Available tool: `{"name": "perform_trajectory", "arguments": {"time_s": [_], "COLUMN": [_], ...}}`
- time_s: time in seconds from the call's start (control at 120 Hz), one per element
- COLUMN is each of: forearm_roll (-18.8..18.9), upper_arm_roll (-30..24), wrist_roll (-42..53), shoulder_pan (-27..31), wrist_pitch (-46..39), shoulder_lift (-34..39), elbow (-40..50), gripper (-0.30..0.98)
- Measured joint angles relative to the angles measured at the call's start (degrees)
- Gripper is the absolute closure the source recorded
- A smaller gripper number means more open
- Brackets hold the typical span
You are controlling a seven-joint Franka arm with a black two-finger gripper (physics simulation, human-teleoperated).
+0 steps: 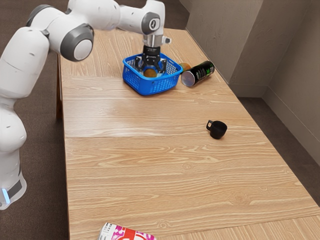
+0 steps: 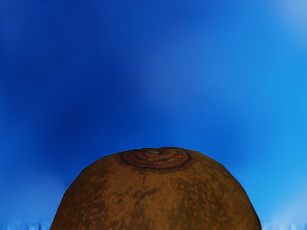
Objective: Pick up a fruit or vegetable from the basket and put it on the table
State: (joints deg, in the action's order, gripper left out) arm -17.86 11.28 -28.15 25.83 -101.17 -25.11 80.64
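Across the wooden table (image 1: 125, 175), toward the edge farthest from the exterior camera, we have our gripper (image 1: 151, 69) down in the blue basket (image 1: 152, 89), fingers spread about the brown fruit (image 1: 150, 73) inside.

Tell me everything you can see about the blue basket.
The basket is bright blue and looks like plastic, with rounded corners, a solid rim and walls pierced by rows of small holes. It stands upright and open-topped on the table. A speckled brownish-orange fruit is inside, and the gripper reaches down into it. A black can lies nearby; whether the basket touches it, I can't tell.
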Motion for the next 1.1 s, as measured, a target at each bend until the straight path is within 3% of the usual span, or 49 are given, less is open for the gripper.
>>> {"name": "perform_trajectory", "arguments": {"time_s": [0.25, 0.35, 0.458, 0.617, 0.775, 0.908, 1.1], "forearm_roll": [1.34, 2.54, 4.12, 6.09, 6.82, 7.02, 7.68], "upper_arm_roll": [-1.23, -1.46, -1.66, -1.71, -1.72, -1.7, -1.62], "wrist_roll": [0.05, 0.24, 0.42, 0.63, 0.78, 0.97, 1.14], "shoulder_pan": [-0.6, -1.03, -5.76, -12.03, -13.24, -14.08, -14.31], "wrist_pitch": [1.06, 2.69, 4.13, 5.25, 5.74, 5.47, 4.59], "shoulder_lift": [9.21, 9.03, 8.59, 7.44, 7.17, 7.16, 6.87], "elbow": [1.12, -3.77, -6.67, -7.55, -7.51, -7.09, -6.88], "gripper": [0.35, 0.35, 0.35, 0.35, 0.35, 0.14, 0.04]}}
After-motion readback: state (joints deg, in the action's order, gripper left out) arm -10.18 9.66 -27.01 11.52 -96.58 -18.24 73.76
